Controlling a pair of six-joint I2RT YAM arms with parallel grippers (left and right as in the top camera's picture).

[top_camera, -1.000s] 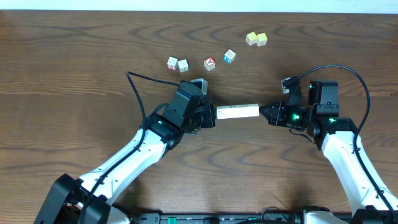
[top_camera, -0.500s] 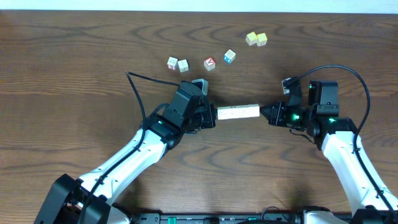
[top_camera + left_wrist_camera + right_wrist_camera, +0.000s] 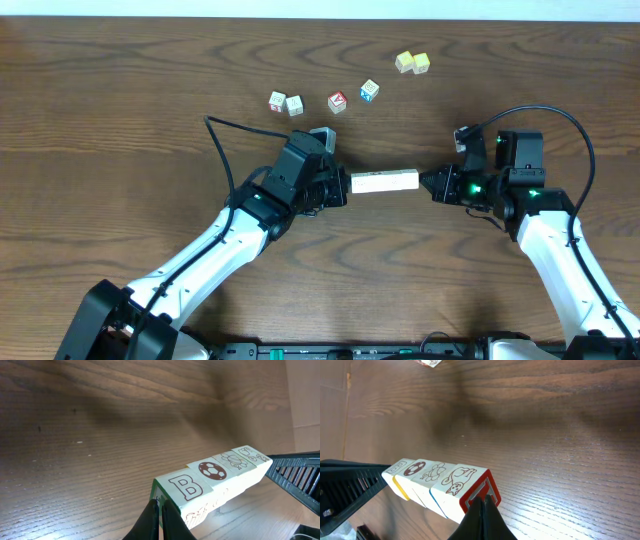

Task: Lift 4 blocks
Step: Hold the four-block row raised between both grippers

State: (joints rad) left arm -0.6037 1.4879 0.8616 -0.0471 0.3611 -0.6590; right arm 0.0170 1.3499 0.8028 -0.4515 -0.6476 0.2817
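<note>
Blocks: the four blocks (image 3: 384, 181) are butted face to face into one short bar at the middle of the worktop (image 3: 120, 120), running left to right between the two arms.
Left jaws: the left gripper (image 3: 343, 187) is clenched with nothing between its tips, and the closed point presses flat on the bar's green-edged left end.
Right jaws: the right gripper (image 3: 425, 181) is clenched the same way, with its point on the red-framed right end.
Why held so: neither arm grasps a cube. The bar is squeezed lengthwise from both ends, so friction between neighbouring faces has to carry the two middle cubes (a vice made of two arms).
Height: both wrist views show a soft shadow lying apart from the bar's underside, so I judge it well clear of the wood. The overhead view cannot confirm this.
Block surfaces: smooth cream faces with square edges and thin brown line prints, including a letter B, a ball and a cat. Some side faces show coloured edges.
Handling: hard, slick faces should slip easily if the push slackens or the two points drift off line.
Worktop: dark wood grain with a slight sheen.
Left out: far of the bar lie a pale pair (image 3: 285, 103), a red-faced cube (image 3: 337, 102), a blue-faced cube (image 3: 369, 91) and a yellow pair (image 3: 412, 63), all well apart from it.
</note>
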